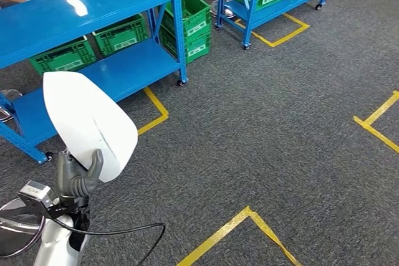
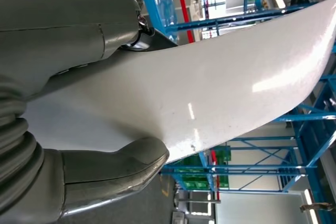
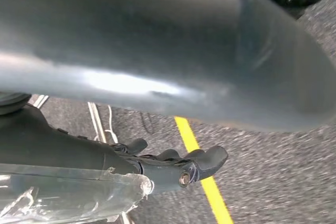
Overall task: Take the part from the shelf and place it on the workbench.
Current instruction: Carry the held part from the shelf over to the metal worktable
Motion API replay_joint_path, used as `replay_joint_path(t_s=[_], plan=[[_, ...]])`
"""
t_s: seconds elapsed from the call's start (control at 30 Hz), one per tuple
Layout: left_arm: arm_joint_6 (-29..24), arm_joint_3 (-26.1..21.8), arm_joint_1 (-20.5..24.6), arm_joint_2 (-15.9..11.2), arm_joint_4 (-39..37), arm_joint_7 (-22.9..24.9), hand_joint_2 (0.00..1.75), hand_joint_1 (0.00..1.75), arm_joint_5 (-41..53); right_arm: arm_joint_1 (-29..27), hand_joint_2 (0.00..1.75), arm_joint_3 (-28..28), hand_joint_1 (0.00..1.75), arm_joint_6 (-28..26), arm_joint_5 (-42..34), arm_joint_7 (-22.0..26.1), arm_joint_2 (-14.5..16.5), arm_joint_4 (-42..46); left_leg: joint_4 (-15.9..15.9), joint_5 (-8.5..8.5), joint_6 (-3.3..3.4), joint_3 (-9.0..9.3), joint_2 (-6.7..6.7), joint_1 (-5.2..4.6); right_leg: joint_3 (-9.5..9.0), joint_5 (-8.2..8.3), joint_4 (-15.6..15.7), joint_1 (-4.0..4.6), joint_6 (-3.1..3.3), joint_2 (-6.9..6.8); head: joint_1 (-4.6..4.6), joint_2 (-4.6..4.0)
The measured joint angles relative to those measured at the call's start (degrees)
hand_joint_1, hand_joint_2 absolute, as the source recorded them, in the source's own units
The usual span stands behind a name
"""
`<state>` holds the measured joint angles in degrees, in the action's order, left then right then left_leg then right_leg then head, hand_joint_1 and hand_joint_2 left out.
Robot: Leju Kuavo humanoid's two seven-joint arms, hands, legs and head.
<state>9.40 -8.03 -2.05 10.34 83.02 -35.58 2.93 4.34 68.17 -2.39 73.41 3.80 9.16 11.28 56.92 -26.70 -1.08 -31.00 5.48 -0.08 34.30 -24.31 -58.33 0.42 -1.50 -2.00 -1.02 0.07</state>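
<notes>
Left fingers: the dark fingers (image 1: pixel 87 182) are curled over the near lower edge of the white part (image 1: pixel 87 123), with the thick thumb (image 2: pixel 115 169) pressed to its other face in the left wrist view; the part is grasped.
Left hand: the left hand (image 1: pixel 77 179) is raised at the near left of the head view, and the part is held up above it.
Part: a smooth, glossy, curved white shell, broad and tapering to one end; it is carried in the air, clear of the blue shelf (image 1: pixel 80 4) behind it.
Right hand: the right hand (image 3: pixel 174 163) is seen hanging over grey carpet (image 1: pixel 264 129) and a yellow tape line (image 3: pixel 204 174); nothing is seen in it, but whether its fingers are spread or curled cannot be told.
Surroundings: green crates (image 1: pixel 191 23) are stored on and beside the blue racks at the far left; yellow floor markings (image 1: pixel 244 222) lie near.
Step in hand: the pick appears done, so the carry to the workbench is judged under way.
Next move: the workbench has to be found and faced, and the grip kept firm on the slick edge until the part is lowered flat.
</notes>
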Motion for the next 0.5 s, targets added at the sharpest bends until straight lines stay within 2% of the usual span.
replay_joint_path(t_s=[0.07, 0.13, 0.17, 0.2, 0.23, 0.27, 0.3, 0.33, 0.37, 0.43, 0.5], plan=[[0.0, 0.0, 0.2, 0.2, 0.0, 0.4, 1.75, 1.75, -0.4, -0.1, 0.00, 0.0, 0.00, -0.1, 0.0, -0.1, 0.0, 0.0, 2.1, -1.77, -0.64, -0.86, -2.01, 0.18, 0.01, 0.40, 0.4, -0.32, 0.69, 1.11, -0.15, 0.00], [0.0, -0.1, 0.1, 0.2, -0.1, 0.4, 1.75, 1.75, -0.7, 0.1, 0.00, 0.0, 0.00, -0.3, 0.0, -0.1, 0.0, 0.0, 8.5, -5.46, -0.96, -3.86, -4.47, 0.31, 0.12, 0.66, 0.6, -0.55, 1.09, 2.31, -0.36, 0.00], [0.0, -0.1, 0.0, 0.2, -0.1, 0.5, 1.75, 1.75, -0.7, 0.1, 0.00, 0.0, 0.00, -0.3, 0.0, -0.1, 0.0, 0.0, 12.3, -7.02, -1.02, -5.68, -4.90, 0.33, 0.23, 0.74, 0.6, -0.58, 1.20, 2.97, -0.37, 0.00], [-0.1, -0.1, 0.0, 0.2, -0.2, 0.5, 1.75, 1.75, -0.7, 0.2, 0.00, 0.0, 0.00, -0.3, 0.0, -0.1, 0.0, 0.0, 14.9, -7.67, -1.08, -7.05, -5.10, 0.35, 0.30, 0.79, 0.6, -0.60, 1.23, 3.70, -0.39, 0.00], [-0.3, -0.1, -0.1, 0.2, -0.3, 0.5, 1.75, 1.75, -0.7, 0.1, 0.00, 0.0, 0.00, -0.3, 0.1, -0.1, 0.0, 0.0, 15.6, -7.16, -1.12, -7.54, -5.21, 0.39, 0.34, 0.86, 0.6, -0.65, 1.21, 4.46, -0.38, 0.00], [-0.4, -0.1, 0.0, 0.2, -0.3, 0.5, 1.75, 1.75, -0.6, 0.0, 0.00, 0.0, 0.00, -0.2, 0.1, 0.0, 0.0, 0.0, 14.2, -5.59, -1.15, -7.01, -5.36, 0.46, 0.35, 0.93, 0.5, -0.74, 1.12, 5.24, -0.38, 0.00], [-0.6, -0.1, 0.0, 0.2, -0.3, 0.4, 1.75, 1.75, -0.6, 0.0, 0.00, 0.0, 0.00, -0.2, 0.1, 0.0, 0.0, 0.0, 11.2, -3.42, -1.21, -5.63, -5.75, 0.60, 0.36, 0.99, 0.5, -0.87, 0.94, 6.02, -0.39, 0.00], [-0.6, -0.1, 0.0, 0.2, -0.3, 0.4, 1.75, 1.75, -0.5, -0.1, 0.00, 0.0, 0.00, -0.2, 0.1, 0.1, 0.0, 0.0, 7.6, -1.41, -1.32, -3.95, -6.84, 0.86, 0.45, 1.02, 0.4, -0.94, 0.64, 6.78, -0.44, 0.00], [-0.6, -0.1, 0.0, 0.2, -0.3, 0.4, 1.75, 1.75, -0.6, 0.0, 0.00, 0.0, 0.00, -0.2, 0.1, 0.2, 0.0, 0.0, 4.2, -0.25, -1.31, -2.40, -8.06, 1.13, 0.71, 1.00, 0.0, -0.98, 0.29, 7.51, -0.53, 0.00], [-0.2, -0.1, 0.0, 0.2, -0.3, 0.3, 1.75, 1.75, -1.0, 0.0, 0.00, 0.0, 0.00, -0.2, 0.1, 0.4, 0.0, 0.0, 1.0, 0.20, -0.91, -1.02, -9.67, 1.34, 1.44, 1.12, -0.3, -1.06, -0.54, 8.76, -0.67, 0.00], [0.4, -0.1, 0.0, 0.3, -0.3, 0.3, 1.75, 1.75, -1.5, -0.3, 0.00, 0.0, 0.00, -0.2, 0.2, 0.5, 0.0, 0.0, 0.8, 0.15, -0.07, -0.97, -8.85, 1.25, 2.05, 1.39, -0.3, -1.29, -1.22, 9.61, -0.69, 0.00]])
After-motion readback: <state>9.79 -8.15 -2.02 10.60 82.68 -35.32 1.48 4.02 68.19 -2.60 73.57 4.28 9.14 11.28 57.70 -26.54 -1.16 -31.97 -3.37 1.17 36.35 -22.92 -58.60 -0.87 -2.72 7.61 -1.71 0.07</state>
